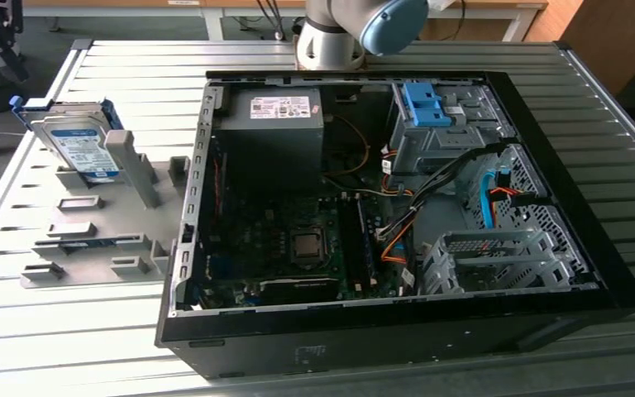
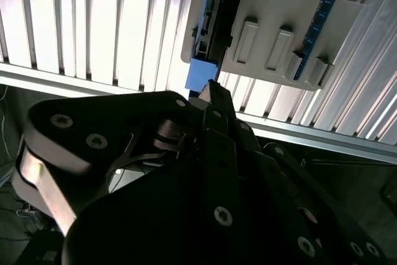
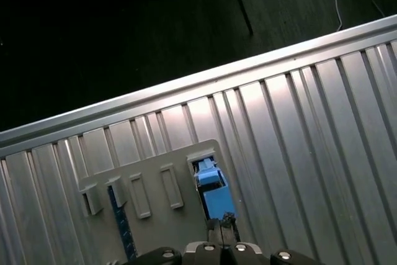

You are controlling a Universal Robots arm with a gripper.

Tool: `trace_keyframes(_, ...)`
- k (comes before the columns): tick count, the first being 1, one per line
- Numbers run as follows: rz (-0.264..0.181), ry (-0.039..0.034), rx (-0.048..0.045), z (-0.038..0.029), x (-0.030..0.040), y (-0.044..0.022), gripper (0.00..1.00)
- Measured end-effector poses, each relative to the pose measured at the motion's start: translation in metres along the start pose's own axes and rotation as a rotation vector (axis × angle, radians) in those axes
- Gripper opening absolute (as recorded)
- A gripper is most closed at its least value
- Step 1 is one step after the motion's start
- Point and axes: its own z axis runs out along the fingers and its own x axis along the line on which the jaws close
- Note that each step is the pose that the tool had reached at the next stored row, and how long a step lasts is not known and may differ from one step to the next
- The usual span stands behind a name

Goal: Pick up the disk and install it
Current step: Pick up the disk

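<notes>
The disk [image 1: 78,147] stands on edge in a grey holder [image 1: 108,223] at the exterior view's left; it is silver with a blue-and-white label and blue rails. In the first wrist view the disk [image 3: 214,189] appears edge-on as a blue strip in a slot of the holder [image 3: 155,221]. My gripper [image 3: 222,221] hangs above it, apart from it, with its fingertips together and nothing between them. In the second wrist view the dark gripper [image 2: 213,89] points at the blue end of the disk [image 2: 201,76].
An open computer case [image 1: 582,215] lies on the slatted metal table [image 1: 130,74] beside the holder. Inside it are a power-supply box [image 1: 284,124], a metal drive cage with a blue bracket [image 1: 428,103], another metal cage [image 1: 494,256] and loose cables. The arm's base [image 1: 334,37] stands behind the case.
</notes>
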Motion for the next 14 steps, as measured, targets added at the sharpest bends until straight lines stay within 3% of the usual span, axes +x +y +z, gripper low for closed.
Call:
trace_keyframes(6,-0.102,0.0016,-0.0027,0.0019,-0.0002,0.0,0.11)
trace_keyframes(8,-0.137,0.0021,-0.0036,0.003,-0.0001,0.0,0.23)
trace_keyframes(9,-0.148,0.0022,-0.0039,0.0037,-0.0001,0.0,0.23)
trace_keyframes(14,-0.17,0.0023,-0.0035,0.01,0.0001,-0.0001,0.47)
